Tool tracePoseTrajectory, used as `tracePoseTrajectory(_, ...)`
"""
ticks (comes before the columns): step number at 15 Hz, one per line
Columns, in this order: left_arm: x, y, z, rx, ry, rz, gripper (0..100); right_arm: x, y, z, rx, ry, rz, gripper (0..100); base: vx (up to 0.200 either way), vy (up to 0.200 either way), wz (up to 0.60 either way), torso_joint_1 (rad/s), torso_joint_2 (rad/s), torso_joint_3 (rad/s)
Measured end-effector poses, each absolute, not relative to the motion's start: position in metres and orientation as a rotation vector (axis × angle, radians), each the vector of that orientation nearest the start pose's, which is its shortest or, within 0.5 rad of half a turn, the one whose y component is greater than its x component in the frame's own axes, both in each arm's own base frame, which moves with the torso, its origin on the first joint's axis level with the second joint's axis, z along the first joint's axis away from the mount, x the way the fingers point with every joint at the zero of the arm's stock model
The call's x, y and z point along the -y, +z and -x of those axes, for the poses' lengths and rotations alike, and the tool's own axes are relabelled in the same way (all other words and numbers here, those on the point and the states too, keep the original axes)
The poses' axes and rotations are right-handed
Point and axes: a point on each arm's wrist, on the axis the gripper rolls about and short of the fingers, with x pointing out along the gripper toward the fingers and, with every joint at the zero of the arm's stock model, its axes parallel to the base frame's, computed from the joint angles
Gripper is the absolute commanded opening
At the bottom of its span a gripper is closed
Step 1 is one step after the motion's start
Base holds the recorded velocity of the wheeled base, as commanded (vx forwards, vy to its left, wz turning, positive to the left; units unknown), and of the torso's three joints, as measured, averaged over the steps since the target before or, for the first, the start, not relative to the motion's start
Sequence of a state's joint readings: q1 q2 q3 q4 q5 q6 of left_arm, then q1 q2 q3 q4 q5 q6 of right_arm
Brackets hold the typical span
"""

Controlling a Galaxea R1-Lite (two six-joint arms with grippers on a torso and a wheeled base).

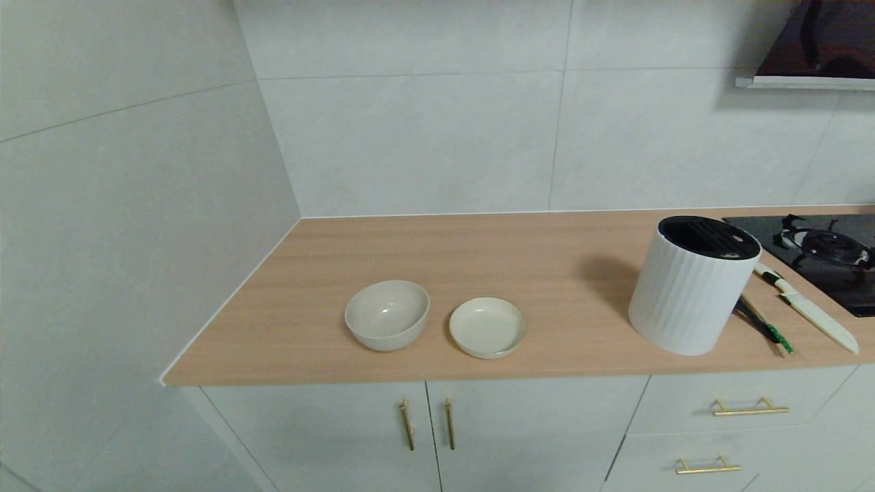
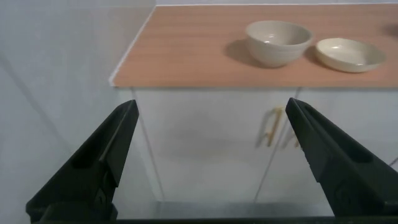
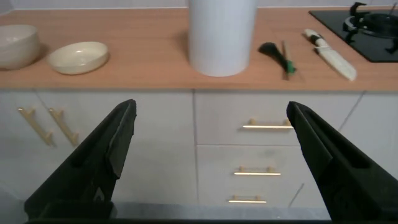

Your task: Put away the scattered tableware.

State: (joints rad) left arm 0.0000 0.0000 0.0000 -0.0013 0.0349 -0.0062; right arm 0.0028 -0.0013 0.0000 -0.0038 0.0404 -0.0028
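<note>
— While both are spread wide and empty, where are the left gripper and right gripper held?
— Low, short of the white ribbed cylindrical holder. The cream-bladed kitchen knife is laid to its right, blade pointed frontward; the right arm is judged nearer.

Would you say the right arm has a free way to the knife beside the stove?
Probably yes, once it rises: the right gripper hangs open below the countertop, and the knife lies flat there with nothing over it; the white holder stands apart.
</note>
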Motion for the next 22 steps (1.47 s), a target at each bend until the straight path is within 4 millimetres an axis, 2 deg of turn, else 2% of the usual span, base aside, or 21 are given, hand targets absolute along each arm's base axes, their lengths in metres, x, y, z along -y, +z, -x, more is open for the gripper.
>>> tracePoseTrajectory(3,-0.0008,0.0756,0.0228,0.001,0.035,0.007,100,-0.0008,0.0759,0.0229,0.006,0.043,0.003,100,0.000,0.200,0.00,0.002,0.00,-0.001)
tracePoseTrajectory(18,-0.0008,0.0756,0.0228,0.001,0.035,0.006,100,-0.0009,0.0759,0.0229,0.006,0.044,0.003,100,0.000,0.000,0.00,0.000,0.00,0.000)
tracePoseTrajectory(22,-0.0008,0.0757,0.0228,0.001,0.035,0.006,100,-0.0008,0.0759,0.0229,0.006,0.044,0.003,100,0.000,0.000,0.00,-0.166,0.37,0.199)
